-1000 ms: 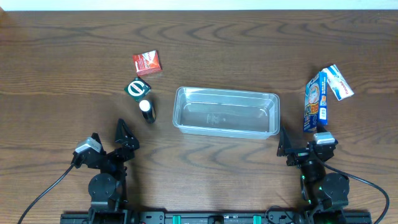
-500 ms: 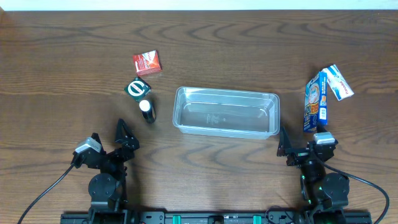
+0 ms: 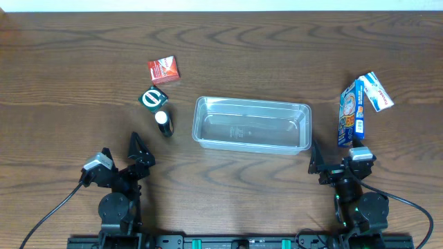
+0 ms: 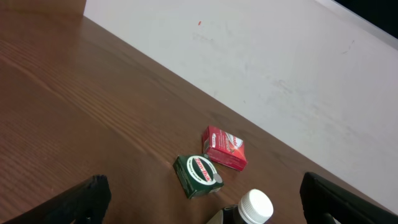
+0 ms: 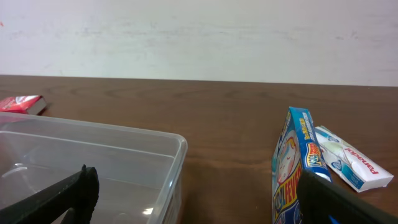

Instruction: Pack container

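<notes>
Both hands sit at the near edge of the surface; left hand [image 3: 119,146] has its jaws spread wide with nothing in them; right hand [image 3: 336,158] likewise, wide and empty. The container [image 3: 242,130] is in the middle of the surface between the two, upright, open side up, nothing inside; its near right corner is close to the right hand. We judge it light and thin-walled: clear plastic, likely slick and a bit flexy, so it may skid when items go in; the best hold is the rim at a short end, one finger inside, one outside. Left of it: red box [image 3: 164,70]; green box [image 3: 153,97] with a round white emblem; white-capped dark bottle [image 3: 163,122] just beside that. Right of it: blue carton [image 3: 351,114] standing on edge; white-and-blue box [image 3: 377,91] apparently against it. We can't read the carton's colourful print reliably; the red word on the white-and-blue box is too small.
</notes>
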Motion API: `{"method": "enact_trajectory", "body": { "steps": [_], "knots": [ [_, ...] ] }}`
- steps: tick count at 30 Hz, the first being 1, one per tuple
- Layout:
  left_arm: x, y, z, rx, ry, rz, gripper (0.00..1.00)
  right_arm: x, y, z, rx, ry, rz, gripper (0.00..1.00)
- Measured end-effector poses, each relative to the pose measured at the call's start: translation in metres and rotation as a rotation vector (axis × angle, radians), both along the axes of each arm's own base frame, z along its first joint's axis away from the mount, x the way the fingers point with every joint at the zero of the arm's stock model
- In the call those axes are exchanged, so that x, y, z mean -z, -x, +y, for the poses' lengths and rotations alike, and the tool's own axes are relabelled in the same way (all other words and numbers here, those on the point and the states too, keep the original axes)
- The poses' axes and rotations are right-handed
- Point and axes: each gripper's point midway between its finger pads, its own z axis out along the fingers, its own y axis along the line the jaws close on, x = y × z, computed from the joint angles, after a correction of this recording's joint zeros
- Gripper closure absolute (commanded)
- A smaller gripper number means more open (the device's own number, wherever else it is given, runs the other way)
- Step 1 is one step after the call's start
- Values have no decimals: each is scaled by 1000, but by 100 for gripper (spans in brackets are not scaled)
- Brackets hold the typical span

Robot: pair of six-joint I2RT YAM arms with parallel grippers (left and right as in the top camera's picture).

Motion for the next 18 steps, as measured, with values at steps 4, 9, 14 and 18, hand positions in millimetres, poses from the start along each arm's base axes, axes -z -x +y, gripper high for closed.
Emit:
{"method": "enact_trajectory", "body": {
  "steps": [4,9,14,18],
  "knots": [
    [0,0,0,0,0,0,2,0,0,0,0,0,-1,1],
    [0,0,0,0,0,0,2,-6,0,6,-31,-19,-22,1],
    [0,0,0,0,0,0,2,-20,1,8,-48,-28,-25,1],
    [0,0,0,0,0,0,2,-67,-5,0,-13,-26,-6,1]
  ]
}}
